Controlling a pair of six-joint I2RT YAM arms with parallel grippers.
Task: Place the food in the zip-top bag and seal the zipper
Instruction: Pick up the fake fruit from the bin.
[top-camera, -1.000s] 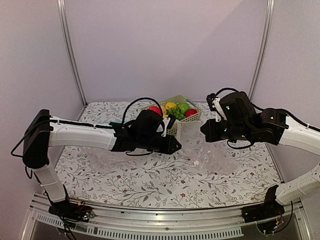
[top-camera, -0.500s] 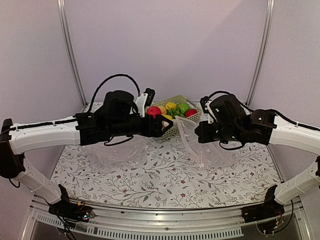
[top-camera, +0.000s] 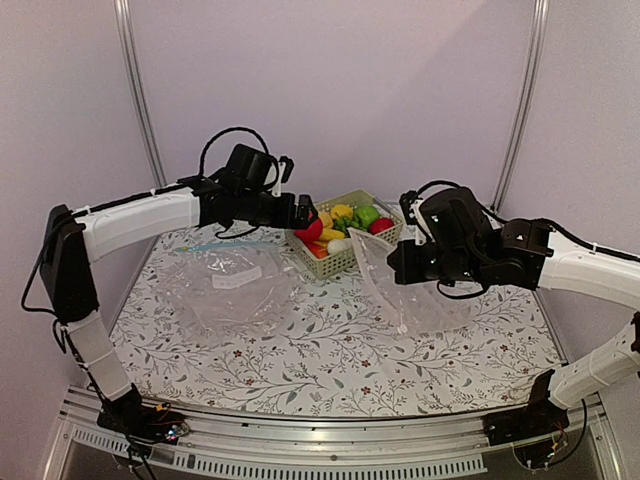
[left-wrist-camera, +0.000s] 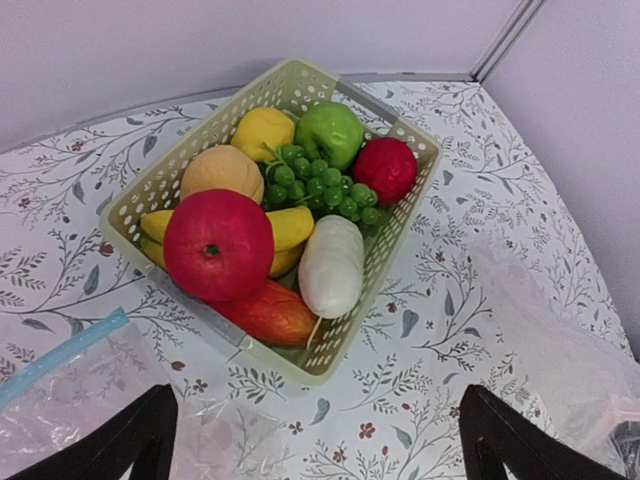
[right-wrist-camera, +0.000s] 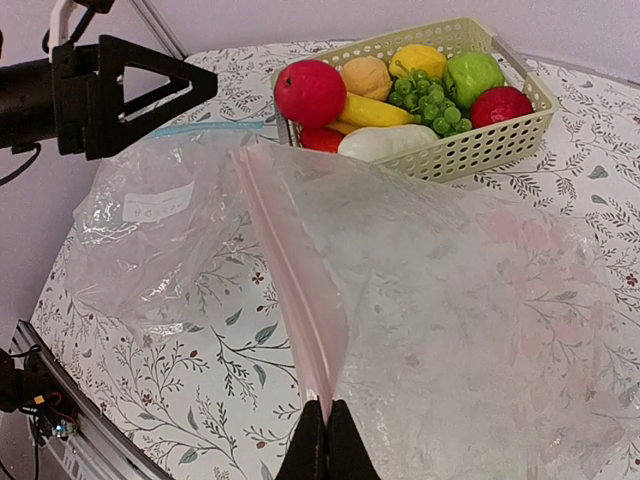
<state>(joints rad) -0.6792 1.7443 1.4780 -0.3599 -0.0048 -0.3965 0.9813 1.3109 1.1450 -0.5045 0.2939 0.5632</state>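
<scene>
**A:** How far along?

**B:** Nothing bagged yet. All the glossy toy food (top-camera: 340, 226) sits in the pale-green perforated plastic basket (left-wrist-camera: 390, 255) at the far side of the floral tabletop (top-camera: 330, 370): red apple (left-wrist-camera: 217, 245), yellow banana (left-wrist-camera: 290, 228), green grapes (left-wrist-camera: 320, 185), white oblong piece (left-wrist-camera: 331, 265), lemon (left-wrist-camera: 262, 132), green fruit (left-wrist-camera: 329, 132), orange peach (left-wrist-camera: 220, 172). Every piece is left to move, then the sealing.

**A:** Grippers?

**B:** Left gripper (left-wrist-camera: 320, 450) hovers over the basket, jaws spread wide, empty. Right gripper (right-wrist-camera: 327, 440) has its jaws pressed together, pinching the thin pink zipper strip (right-wrist-camera: 295, 290).

**A:** And the bag?

**B:** The large clear crinkly zip-top bag (right-wrist-camera: 450, 300) is just right of the basket. Its pinched edge is lifted and the rest is draped limp on the tabletop. It looks empty. Can't tell how far the mouth gapes. A second clear bag with a blue strip (right-wrist-camera: 150, 230) lies flat to the left.
</scene>
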